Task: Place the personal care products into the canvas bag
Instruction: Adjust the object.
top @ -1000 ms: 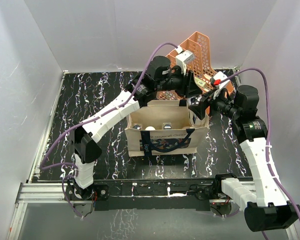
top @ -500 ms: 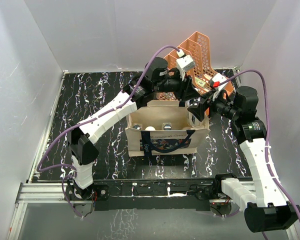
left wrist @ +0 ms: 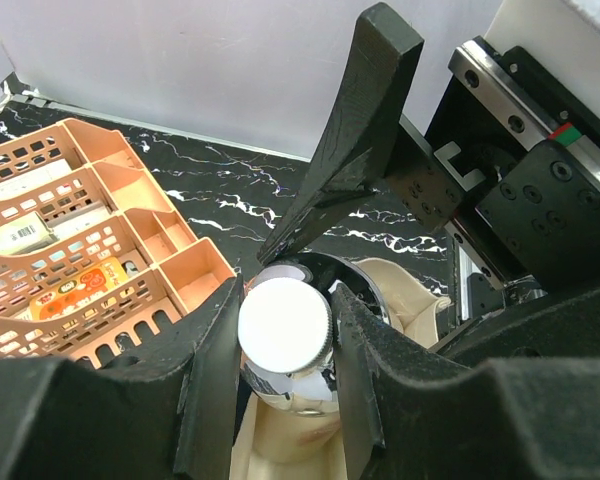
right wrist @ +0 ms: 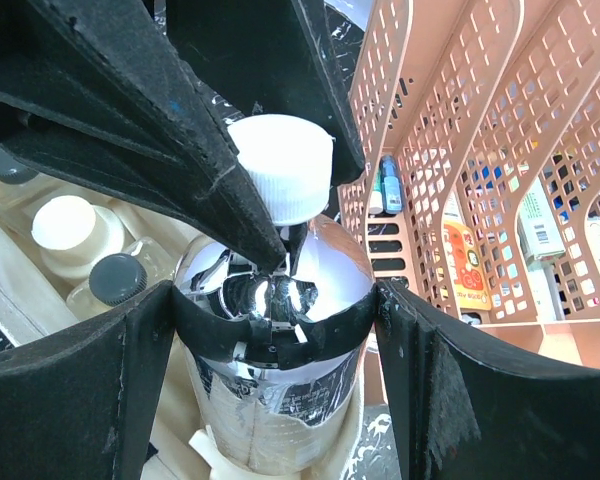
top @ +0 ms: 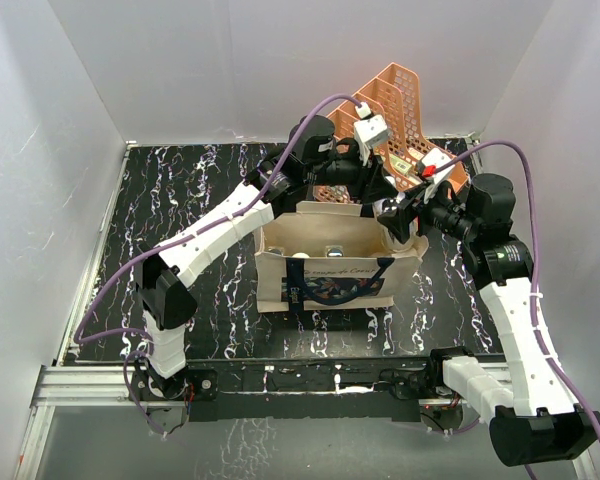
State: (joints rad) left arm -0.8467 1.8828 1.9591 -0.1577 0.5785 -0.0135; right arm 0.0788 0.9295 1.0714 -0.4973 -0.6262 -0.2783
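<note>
While the left pincer is clenched on the white cap of the silver bottle, the right pincer grasps that bottle's shiny body from both sides. The bottle is upright, its lower part inside the right end of the canvas bag, which sits open on the black marbled counter. Deeper in the bag are a cream bottle and two dark-capped bottles. A peach mesh organizer is just behind the bag.
</note>
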